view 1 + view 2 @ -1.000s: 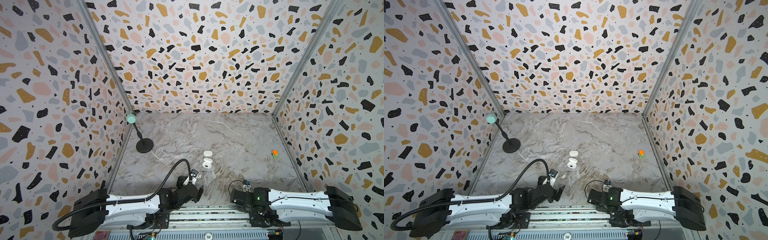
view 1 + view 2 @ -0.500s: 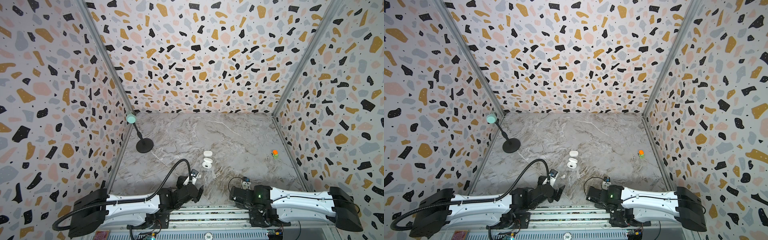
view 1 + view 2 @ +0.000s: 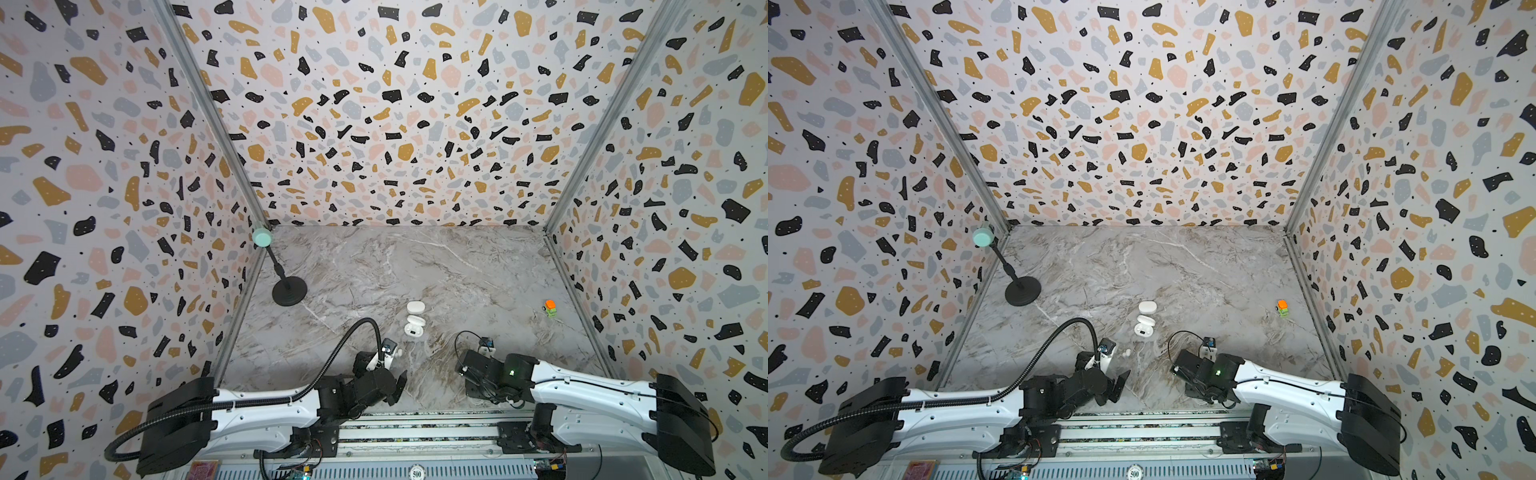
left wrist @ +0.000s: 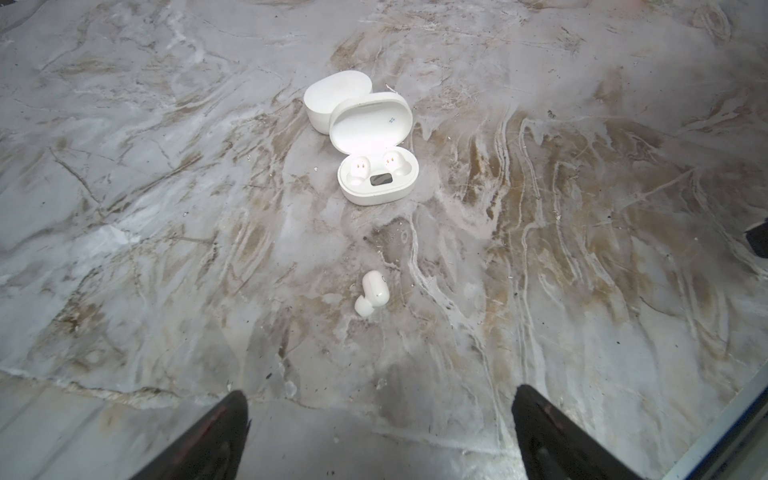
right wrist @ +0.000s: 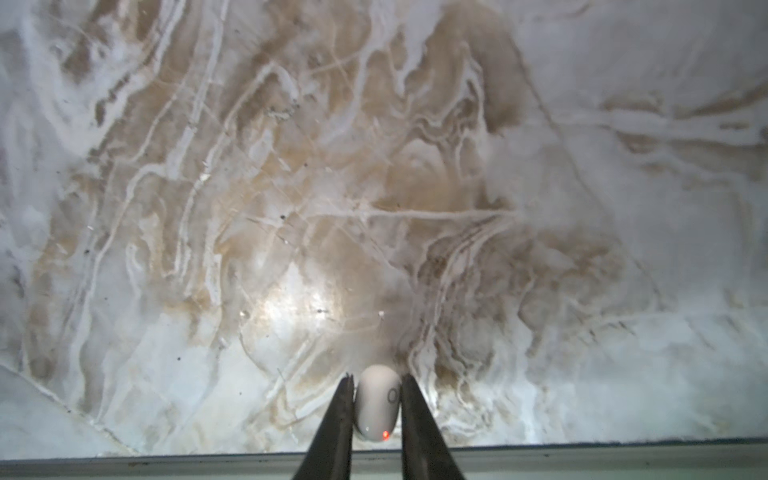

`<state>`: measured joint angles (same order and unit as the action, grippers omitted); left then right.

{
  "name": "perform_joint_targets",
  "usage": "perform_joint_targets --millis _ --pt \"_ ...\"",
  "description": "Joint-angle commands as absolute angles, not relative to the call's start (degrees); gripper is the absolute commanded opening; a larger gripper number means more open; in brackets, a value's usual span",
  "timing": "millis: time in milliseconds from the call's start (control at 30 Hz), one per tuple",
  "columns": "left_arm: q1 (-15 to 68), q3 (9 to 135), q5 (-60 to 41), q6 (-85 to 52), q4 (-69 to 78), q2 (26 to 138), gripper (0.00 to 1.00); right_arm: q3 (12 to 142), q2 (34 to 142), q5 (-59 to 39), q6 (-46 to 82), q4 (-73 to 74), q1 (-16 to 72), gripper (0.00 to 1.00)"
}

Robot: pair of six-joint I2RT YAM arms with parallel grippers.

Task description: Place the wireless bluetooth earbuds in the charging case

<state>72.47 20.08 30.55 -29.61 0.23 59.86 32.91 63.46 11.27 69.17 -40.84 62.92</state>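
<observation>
right gripper (image 5: 376,379) pinched narrow on one earbud (image 5: 377,405), red LED lit on the bud, at the front edge of the marble table (image 5: 291,187). left gripper (image 4: 380,397) spread wide, holding nothing, fingers off the surface. loose earbud (image 3: 1126,353) lies on the marble at 7 o'clock from the open charging case (image 3: 1144,329), near but apart. Case lid is up and both sockets show their contact pins. closed case (image 3: 1147,307) sits at 12 o'clock from it, just beside the lid.

A loose earbud (image 4: 372,293) lies before the open case (image 4: 374,198), the closed case (image 4: 332,97) just behind it.
</observation>
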Motion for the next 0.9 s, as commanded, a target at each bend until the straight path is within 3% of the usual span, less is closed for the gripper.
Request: perform_joint_targets --millis 0,867 --pt "72.8 19.7 31.5 -29.8 1.5 59.2 1.0 35.6 66.4 13.2 63.7 -39.4 62.5 0.22" --pt "72.8 19.8 31.4 -29.7 1.8 59.7 1.0 34.6 71.2 11.9 56.9 -35.2 61.6 0.25"
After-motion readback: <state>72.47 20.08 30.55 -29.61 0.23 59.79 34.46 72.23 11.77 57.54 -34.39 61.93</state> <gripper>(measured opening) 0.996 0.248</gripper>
